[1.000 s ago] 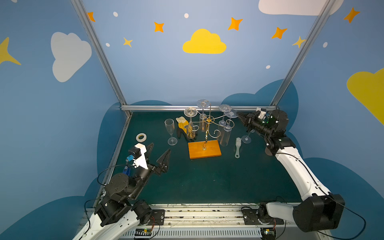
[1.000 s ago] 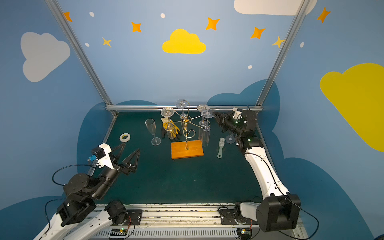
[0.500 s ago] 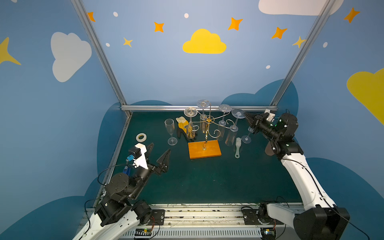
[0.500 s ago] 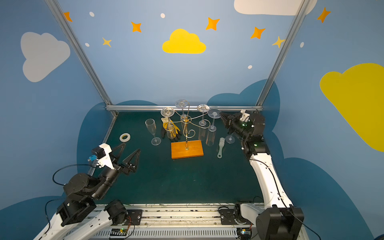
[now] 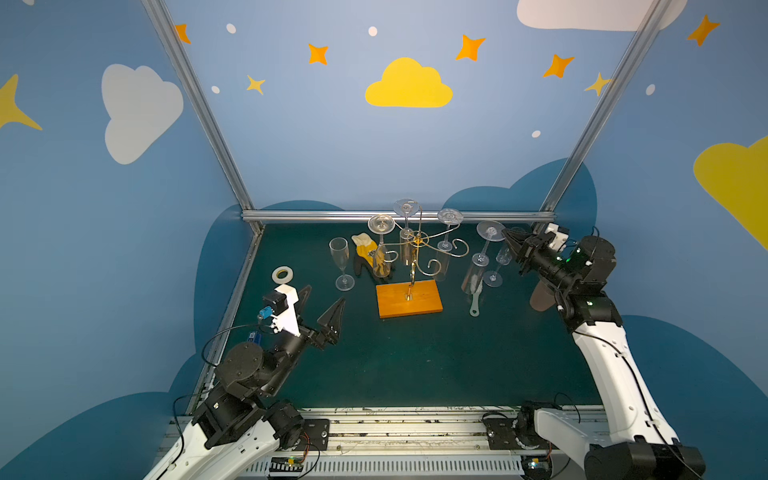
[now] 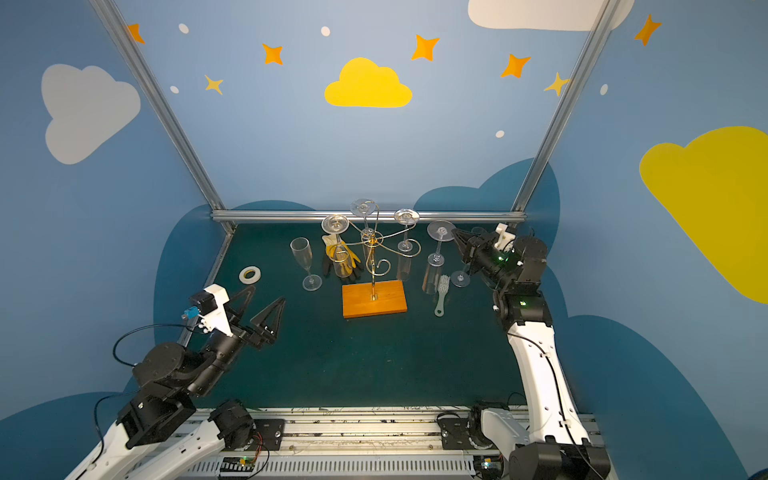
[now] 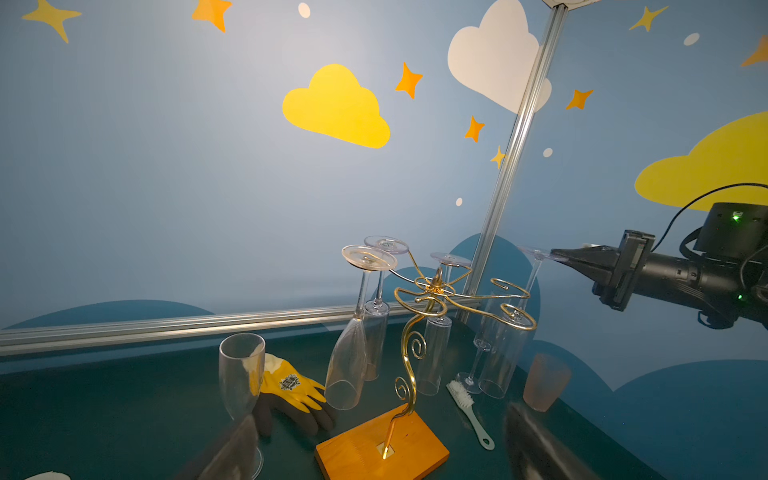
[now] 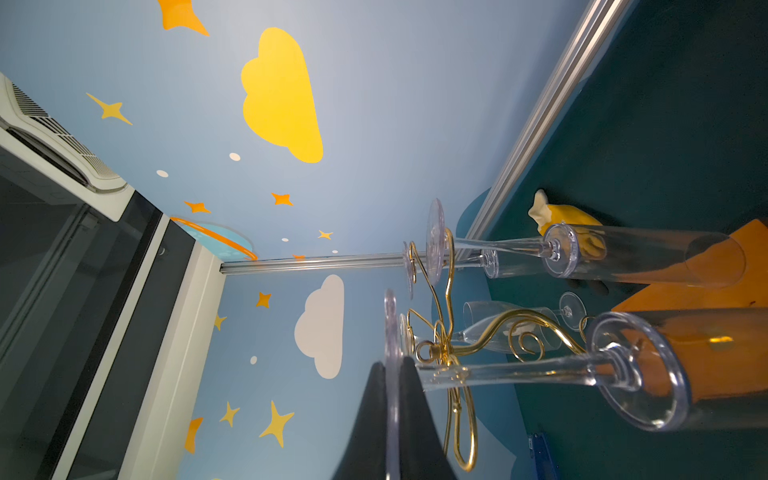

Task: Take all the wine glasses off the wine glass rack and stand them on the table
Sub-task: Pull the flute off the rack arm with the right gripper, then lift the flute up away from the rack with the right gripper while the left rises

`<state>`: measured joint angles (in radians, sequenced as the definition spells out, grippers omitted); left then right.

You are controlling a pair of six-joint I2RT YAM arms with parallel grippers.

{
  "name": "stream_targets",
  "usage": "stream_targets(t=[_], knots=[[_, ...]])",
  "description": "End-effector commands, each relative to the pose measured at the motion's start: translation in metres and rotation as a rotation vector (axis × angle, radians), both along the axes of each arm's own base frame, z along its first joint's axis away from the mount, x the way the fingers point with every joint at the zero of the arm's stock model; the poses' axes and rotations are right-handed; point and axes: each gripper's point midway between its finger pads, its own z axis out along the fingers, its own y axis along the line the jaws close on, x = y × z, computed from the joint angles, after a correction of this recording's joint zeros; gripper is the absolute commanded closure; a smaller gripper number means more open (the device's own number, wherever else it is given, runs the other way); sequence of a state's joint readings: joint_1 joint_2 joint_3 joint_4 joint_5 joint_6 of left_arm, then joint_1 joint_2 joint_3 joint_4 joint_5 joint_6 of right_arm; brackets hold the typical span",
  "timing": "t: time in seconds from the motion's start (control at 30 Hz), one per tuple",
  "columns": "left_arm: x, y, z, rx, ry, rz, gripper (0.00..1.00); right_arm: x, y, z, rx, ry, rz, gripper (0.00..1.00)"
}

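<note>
Wine glass (image 8: 519, 370) in right pincer (image 8: 392, 368); glove emblem (image 7: 289, 382) illegible.

Seeing clear wine glass (image 5: 482, 254) upside down, foot pinched in right end effector (image 5: 506, 233), just right of gold-wire wine glass rack (image 5: 424, 301), upright mid-counter.

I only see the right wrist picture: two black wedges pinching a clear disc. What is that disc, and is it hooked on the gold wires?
Observer: In both top views it is the foot of an upside-down wine glass hanging from the right gripper. It is apart from the wine glass rack, on the rack's right in those views.
Operator: And what is the other arm up to?
Observer: The left gripper sits at the front left in both top views, jaws wide open, holding nothing.
</note>
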<state>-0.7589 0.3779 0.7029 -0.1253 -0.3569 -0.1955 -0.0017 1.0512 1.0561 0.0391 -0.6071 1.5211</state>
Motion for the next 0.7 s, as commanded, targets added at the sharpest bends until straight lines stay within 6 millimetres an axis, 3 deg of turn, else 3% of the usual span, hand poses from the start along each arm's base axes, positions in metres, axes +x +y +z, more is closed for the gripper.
stream_targets(t=[0.0,0.67], knots=[[-0.003,-0.001,0.019,-0.041,-0.028,-0.021,0.09,-0.01,0.002,0.017,-0.026,-0.072,0.018,1.0],[-0.006,-0.01,0.038,-0.124,-0.001,-0.085,0.09,-0.025,0.007,0.073,-0.185,-0.334,0.049,1.0]])
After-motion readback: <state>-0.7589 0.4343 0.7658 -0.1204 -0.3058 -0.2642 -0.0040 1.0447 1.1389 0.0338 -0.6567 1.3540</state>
